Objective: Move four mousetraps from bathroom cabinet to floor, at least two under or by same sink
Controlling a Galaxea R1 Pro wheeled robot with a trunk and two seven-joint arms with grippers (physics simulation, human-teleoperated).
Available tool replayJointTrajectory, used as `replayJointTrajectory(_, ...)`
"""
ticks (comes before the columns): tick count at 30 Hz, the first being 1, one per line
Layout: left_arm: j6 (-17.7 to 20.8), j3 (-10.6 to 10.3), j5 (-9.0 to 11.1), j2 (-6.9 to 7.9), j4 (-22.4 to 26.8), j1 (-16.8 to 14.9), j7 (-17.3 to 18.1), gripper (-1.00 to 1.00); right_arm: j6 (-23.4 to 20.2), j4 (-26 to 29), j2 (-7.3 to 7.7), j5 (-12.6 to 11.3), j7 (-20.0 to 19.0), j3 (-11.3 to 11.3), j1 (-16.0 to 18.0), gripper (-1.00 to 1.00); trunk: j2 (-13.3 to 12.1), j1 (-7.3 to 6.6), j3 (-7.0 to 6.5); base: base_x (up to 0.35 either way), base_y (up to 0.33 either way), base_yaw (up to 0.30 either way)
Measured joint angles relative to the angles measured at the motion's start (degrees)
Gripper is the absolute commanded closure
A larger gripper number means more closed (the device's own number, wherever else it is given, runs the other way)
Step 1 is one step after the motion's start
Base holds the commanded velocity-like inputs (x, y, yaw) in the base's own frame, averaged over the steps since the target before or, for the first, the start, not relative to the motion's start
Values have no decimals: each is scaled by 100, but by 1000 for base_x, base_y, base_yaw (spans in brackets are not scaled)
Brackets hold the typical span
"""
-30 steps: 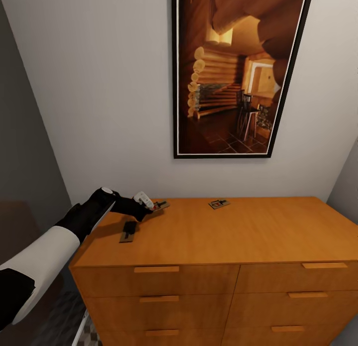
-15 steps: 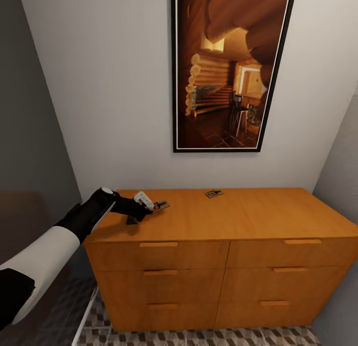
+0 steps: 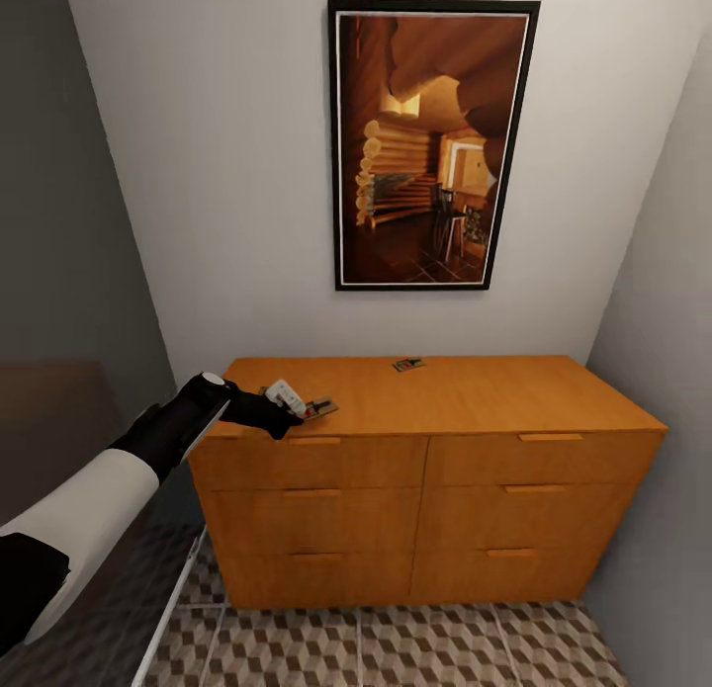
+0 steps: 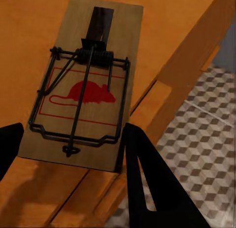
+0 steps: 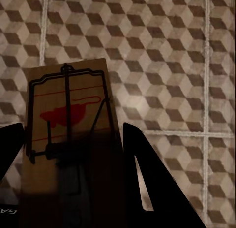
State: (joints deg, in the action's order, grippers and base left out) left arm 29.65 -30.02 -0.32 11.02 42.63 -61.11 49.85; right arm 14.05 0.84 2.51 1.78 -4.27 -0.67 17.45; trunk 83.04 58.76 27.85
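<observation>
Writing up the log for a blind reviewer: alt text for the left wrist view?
A tan mousetrap with a red mouse print and dark wire spring sits between the left gripper's two black fingers, above the front edge of the orange-brown cabinet, with cube-pattern bathroom floor below.

Pale off-white wall [image 3: 227,173] behind an orange-brown chest of drawers [image 3: 425,489], 3 drawer rows in 2 columns. Directly above the chest, hung upright on that wall: black-framed picture [image 3: 430,143] of a log-cabin interior in warm browns. Left of the chest, darker grey wall [image 3: 59,222] in shadow; right of it, grey side wall [image 3: 667,301]. Below the chest, cube-patterned floor tiles [image 3: 396,652] in brown, beige and white with pale grout.
</observation>
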Motion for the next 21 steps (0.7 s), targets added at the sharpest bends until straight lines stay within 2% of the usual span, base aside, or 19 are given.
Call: replayJointTrajectory(21,0,-1,1,2,-89,0,-1,100,0,0,3,0,0,0,0,100,0,0,0,-324,-141,0)
